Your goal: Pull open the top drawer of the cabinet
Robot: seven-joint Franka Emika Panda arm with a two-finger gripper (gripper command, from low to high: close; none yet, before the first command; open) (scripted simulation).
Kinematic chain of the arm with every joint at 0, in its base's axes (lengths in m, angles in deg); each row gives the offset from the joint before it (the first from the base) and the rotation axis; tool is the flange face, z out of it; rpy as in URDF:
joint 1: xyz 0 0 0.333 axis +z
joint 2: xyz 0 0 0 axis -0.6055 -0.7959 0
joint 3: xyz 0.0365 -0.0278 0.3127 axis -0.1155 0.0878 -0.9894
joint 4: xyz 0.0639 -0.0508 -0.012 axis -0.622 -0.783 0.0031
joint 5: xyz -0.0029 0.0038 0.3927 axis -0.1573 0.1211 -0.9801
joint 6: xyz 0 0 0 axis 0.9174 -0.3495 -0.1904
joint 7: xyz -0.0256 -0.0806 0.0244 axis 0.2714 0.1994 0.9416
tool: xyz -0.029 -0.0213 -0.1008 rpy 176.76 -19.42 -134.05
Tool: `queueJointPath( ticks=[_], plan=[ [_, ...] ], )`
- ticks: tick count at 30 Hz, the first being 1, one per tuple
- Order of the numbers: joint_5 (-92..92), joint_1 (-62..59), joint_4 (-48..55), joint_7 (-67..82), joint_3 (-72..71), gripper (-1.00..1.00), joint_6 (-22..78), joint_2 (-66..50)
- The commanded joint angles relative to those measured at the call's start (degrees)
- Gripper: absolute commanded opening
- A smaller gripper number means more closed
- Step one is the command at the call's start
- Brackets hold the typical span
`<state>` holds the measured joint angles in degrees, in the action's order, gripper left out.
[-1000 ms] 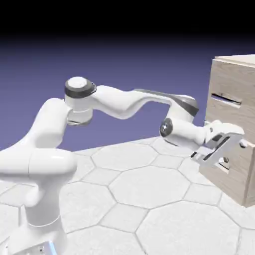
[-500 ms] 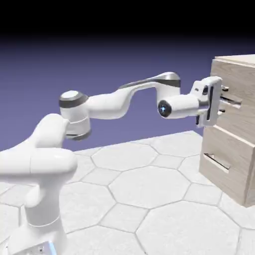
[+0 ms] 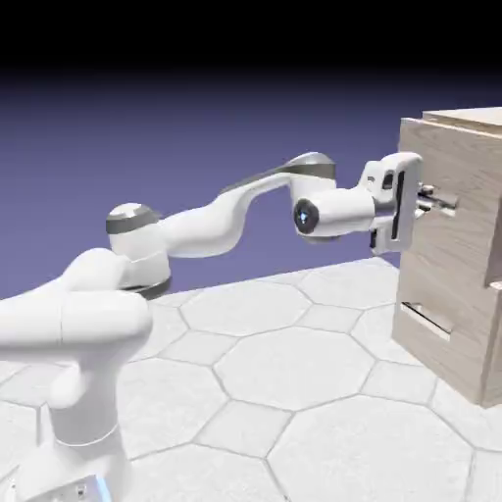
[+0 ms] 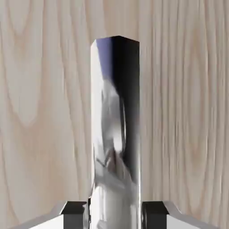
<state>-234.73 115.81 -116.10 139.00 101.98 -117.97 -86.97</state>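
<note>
My feeds sharp and evenly lit, soft shadows, black band overhead, mirror glare on the handle (image 4: 115, 134).

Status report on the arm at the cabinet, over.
Two-finger gripper shut on thin silver bar handle. Upper light wood-grain drawer front slightly out. Nothing in the way.

Side view; hand view against drawer front (image 4: 44, 112)

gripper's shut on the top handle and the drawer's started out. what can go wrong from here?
1. The two-finger gripper clamps the slim silver bar handle near one end, so it may slip off.
2. An off-axis pull could bind the upper wood-grain drawer front in the pale beige cabinet.
</note>
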Motion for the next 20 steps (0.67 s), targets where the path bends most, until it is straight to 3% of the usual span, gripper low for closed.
queueJointPath(
  ticks=[1,16,17,20],
  plan=[
    [0.0,1.5,-2.1,0.3,0.1,-1.0,0.6,-0.1],
    [5.6,27.2,-32.4,1.3,2.4,-1.0,5.5,-3.0],
    [5.6,27.2,-32.4,1.3,2.4,1.0,5.5,-3.0],
    [7.2,31.4,-36.1,1.0,3.0,1.0,5.1,-3.6]
  ],
)
